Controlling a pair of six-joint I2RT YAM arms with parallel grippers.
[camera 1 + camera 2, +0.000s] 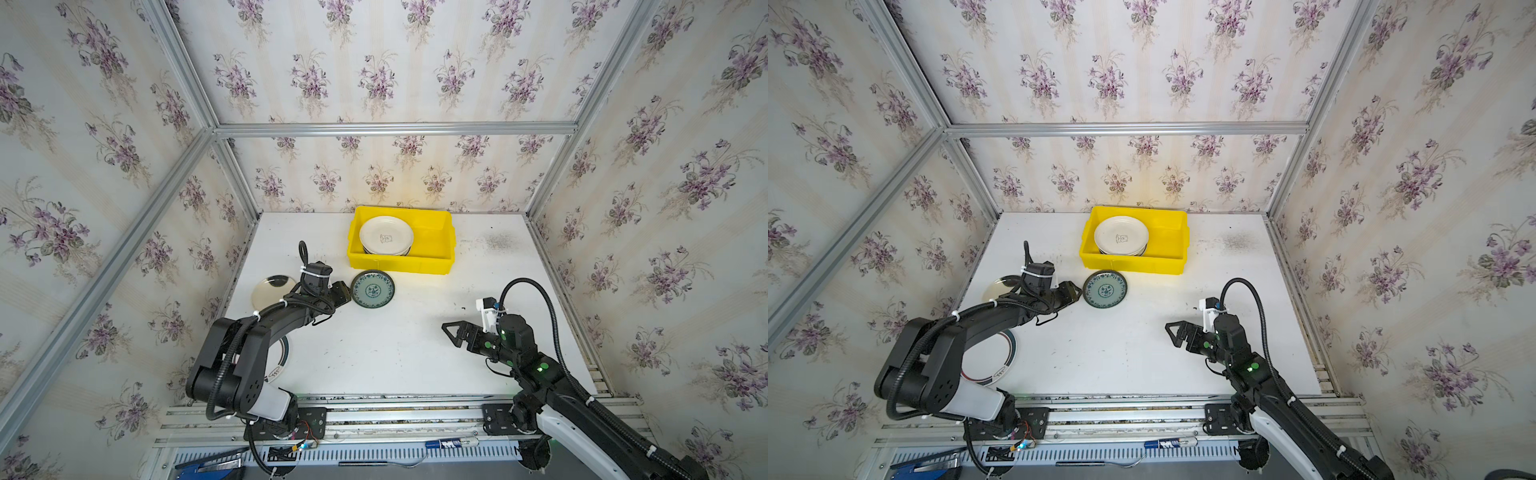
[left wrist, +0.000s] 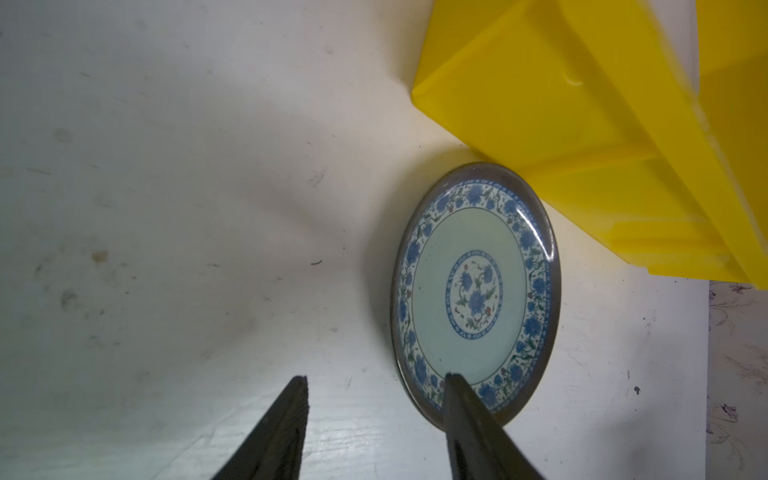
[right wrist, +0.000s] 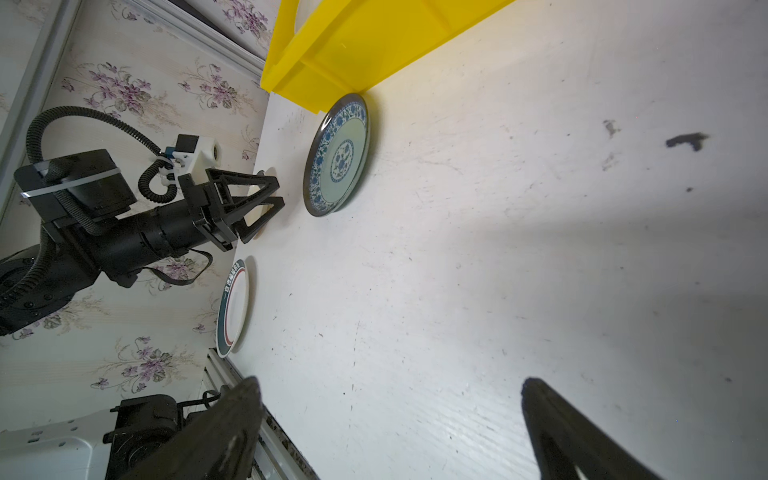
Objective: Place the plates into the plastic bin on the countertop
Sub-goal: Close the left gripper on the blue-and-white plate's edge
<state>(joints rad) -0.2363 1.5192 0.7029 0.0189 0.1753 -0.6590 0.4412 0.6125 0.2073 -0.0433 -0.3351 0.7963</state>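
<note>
- A bright yellow rectangular plastic bin (image 1: 399, 259) sits at the back of the flat white countertop (image 1: 415, 357). A stack of white round plates (image 1: 386, 236) already lies in its left half. How many are stacked cannot be told.
- Three plates are left out on the countertop, so the task looks well along but unfinished.
- A teal, dark-rimmed round plate (image 1: 372, 289) with blue flowers lies flat just in front of the bin, touching or almost touching its front wall.
- A cream round plate (image 1: 268, 296) lies near the countertop's left edge, partly hidden by the left arm.
- A white round plate with a dark green and red band (image 1: 994, 359) lies nearer the front, under the left arm's elbow.
- The left gripper (image 1: 344, 292) is low beside the teal plate. Its black fingers (image 2: 461, 407) stand about half apart, one over the plate's near rim and one outside it above bare countertop. They straddle the rim without clamping it; whether a finger touches cannot be told.
- The right gripper (image 1: 450, 334) hovers over bare countertop, well apart from every plate, with its fingers spread wide and holding nothing.
</note>
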